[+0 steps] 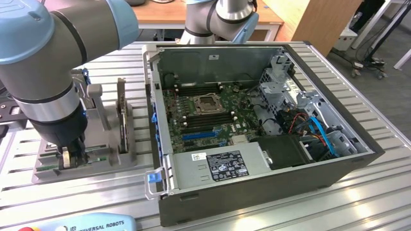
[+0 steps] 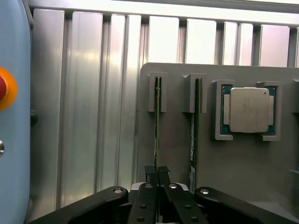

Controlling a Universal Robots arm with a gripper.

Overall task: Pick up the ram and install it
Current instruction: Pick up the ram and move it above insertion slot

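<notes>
The ram point(image 2: 157, 121) is a thin green board standing on edge in a slot of the grey holder point(image 2: 233, 163). My gripper point(image 2: 156, 173) is shut on its upper edge, and the black fingertips point(image 2: 150, 173) press it from both sides. A second green stick point(image 2: 195, 121) stands in the neighbouring slot. In the exterior view my gripper point(image 1: 66, 159) reaches down into the holder point(image 1: 96, 168), to the exterior view's left of the open computer case point(image 1: 163, 120). Inside the case lies the motherboard point(image 1: 212, 115) with its long memory slots.
A square silver processor point(image 2: 247, 109) lies in a recess of the holder beside the sticks. A blue teach pendant point(image 1: 90, 224) lies on the ribbed metal table point(image 1: 359, 202) near the front edge; its orange-red button point(image 2: 4, 88) sits close to the holder. Upright holder posts point(image 1: 121, 120) stand beside my wrist.
</notes>
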